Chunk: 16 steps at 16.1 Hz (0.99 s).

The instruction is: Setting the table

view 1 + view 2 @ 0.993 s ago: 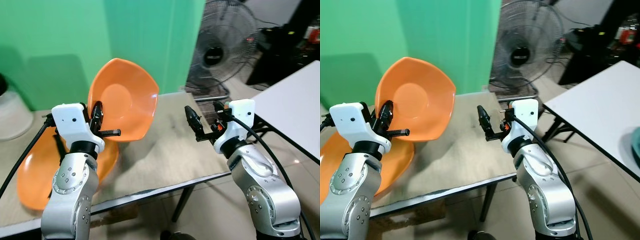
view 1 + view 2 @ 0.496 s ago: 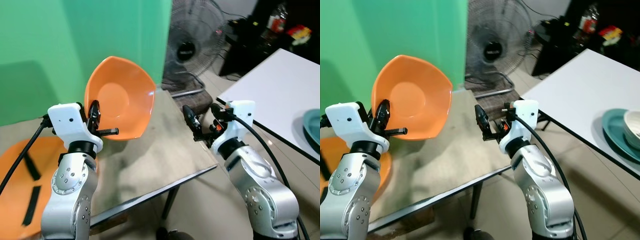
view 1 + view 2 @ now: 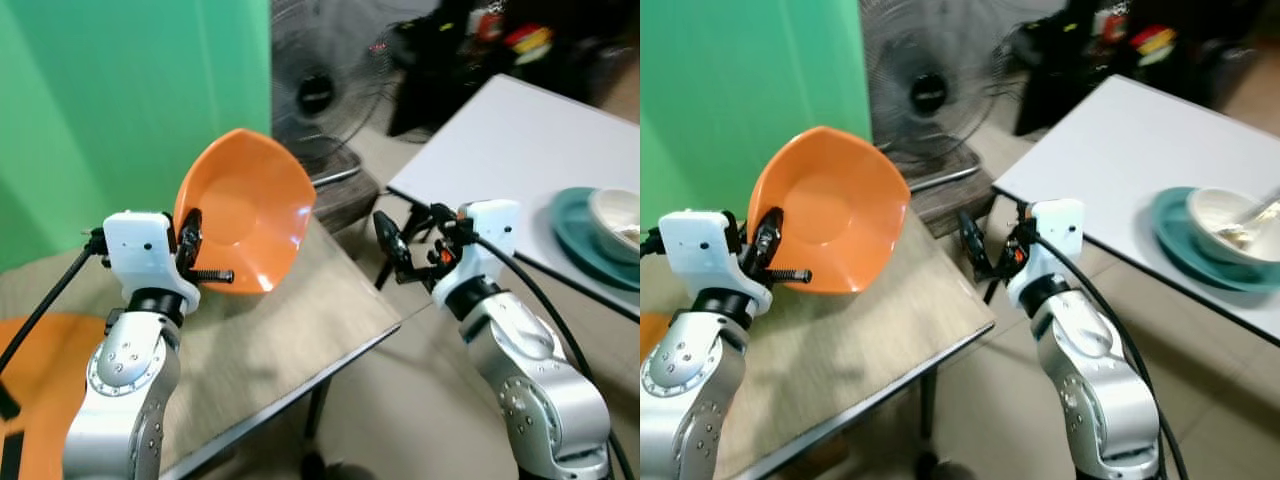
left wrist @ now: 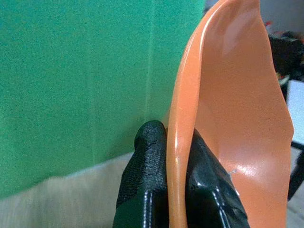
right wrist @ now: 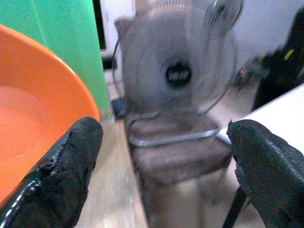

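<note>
Left gripper (image 4: 166, 190) clamped on rim of orange bowl (image 3: 245, 210), held up tilted over the wooden table (image 3: 290, 330) w/ green wall (image 3: 120, 100) behind. Right gripper (image 3: 392, 252) hanging past table edge, fingers spread wide, holding nothing. Teal plate (image 3: 1200, 245) w/ white bowl (image 3: 1232, 215) on white table (image 3: 1110, 140) off to the right. Fan (image 5: 178, 71) in bg.

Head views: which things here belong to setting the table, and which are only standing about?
For the job:
- orange bowl, clamped by its rim in the left gripper
- white table
- teal plate with a white bowl on it
- right gripper, open and holding nothing

Standing about:
- fan
- green screen
- wooden table
</note>
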Tool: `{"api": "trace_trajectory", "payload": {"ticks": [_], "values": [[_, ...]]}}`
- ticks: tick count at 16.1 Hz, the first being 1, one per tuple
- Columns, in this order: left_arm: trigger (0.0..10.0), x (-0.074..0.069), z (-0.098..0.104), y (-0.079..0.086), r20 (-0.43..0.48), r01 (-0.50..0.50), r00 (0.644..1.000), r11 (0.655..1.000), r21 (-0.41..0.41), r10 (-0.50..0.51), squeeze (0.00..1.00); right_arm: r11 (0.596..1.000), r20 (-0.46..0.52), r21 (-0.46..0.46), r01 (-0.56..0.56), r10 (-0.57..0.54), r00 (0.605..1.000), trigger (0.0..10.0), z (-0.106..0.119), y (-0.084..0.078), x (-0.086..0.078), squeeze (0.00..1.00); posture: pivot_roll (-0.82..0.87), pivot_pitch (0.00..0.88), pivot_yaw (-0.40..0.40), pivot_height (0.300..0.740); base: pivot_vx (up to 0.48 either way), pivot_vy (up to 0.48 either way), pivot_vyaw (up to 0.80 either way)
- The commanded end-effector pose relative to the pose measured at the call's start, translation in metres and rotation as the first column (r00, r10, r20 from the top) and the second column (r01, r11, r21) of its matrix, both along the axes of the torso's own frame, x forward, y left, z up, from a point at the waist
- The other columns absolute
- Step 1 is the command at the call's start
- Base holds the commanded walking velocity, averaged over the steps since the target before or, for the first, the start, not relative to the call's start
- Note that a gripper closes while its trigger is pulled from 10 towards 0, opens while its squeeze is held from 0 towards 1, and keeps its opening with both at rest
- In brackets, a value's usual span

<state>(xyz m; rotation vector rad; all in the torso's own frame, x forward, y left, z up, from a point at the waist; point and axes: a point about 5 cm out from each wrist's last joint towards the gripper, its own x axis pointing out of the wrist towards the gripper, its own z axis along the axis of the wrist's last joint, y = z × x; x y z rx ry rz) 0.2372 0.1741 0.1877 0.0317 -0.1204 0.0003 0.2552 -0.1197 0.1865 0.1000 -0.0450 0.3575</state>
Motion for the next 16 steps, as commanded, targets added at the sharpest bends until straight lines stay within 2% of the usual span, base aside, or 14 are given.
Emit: {"api": "trace_trajectory", "payload": {"ticks": [1,5,16], "values": [[10.0,-0.0032,0.0079,-0.0019,0.03,0.017,0.999,1.0,-0.002,-0.016,0.0,0.999,0.014,-0.042,-0.013,0.013,1.0,10.0,-0.0026,0.0005,-0.0015,0.0,-0.02,0.0,-0.038,0.74,0.0,0.0,0.0],[10.0,-0.0038,0.0076,-0.0042,0.024,0.031,0.999,0.999,0.008,-0.032,0.0,1.0,-0.041,-0.014,0.015,-0.016,0.999,10.0,-0.01,-0.0038,-0.0012,0.0,-0.03,0.0,-0.035,0.74,0.0,-0.126,0.0],[10.0,-0.0002,0.0064,-0.0064,0.006,0.038,0.999,0.999,-0.002,-0.038,0.0,0.997,-0.025,-0.067,0.025,-0.027,0.999,10.0,-0.0111,-0.0072,-0.0014,0.0,-0.05,0.0,-0.021,0.74,0.0,-0.28,0.0]]}}
